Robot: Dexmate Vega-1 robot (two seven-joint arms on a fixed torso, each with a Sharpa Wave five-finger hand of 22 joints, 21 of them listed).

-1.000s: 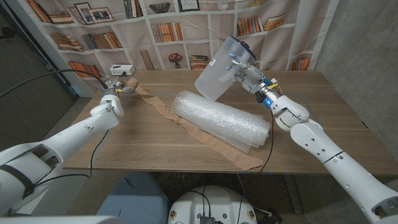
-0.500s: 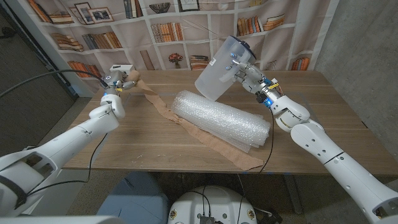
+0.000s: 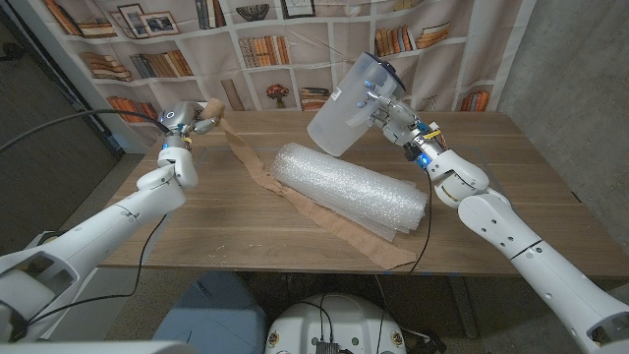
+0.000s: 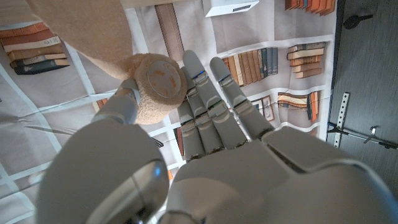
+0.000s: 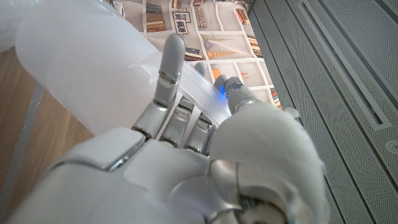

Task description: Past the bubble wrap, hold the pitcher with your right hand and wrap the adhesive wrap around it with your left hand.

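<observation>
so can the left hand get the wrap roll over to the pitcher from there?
Probably yes. The left hand holds the roll raised at the table's far left; the pitcher is held up in the right hand, with open air between them above the bubble wrap.

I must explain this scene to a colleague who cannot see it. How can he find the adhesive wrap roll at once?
Start at the wooden table and look to its far left corner, where the left hand is raised. The adhesive wrap roll is the small tan roll that hand holds. A long tan strip runs from it along the near side of the bubble wrap, which is clear and much bigger.
</observation>
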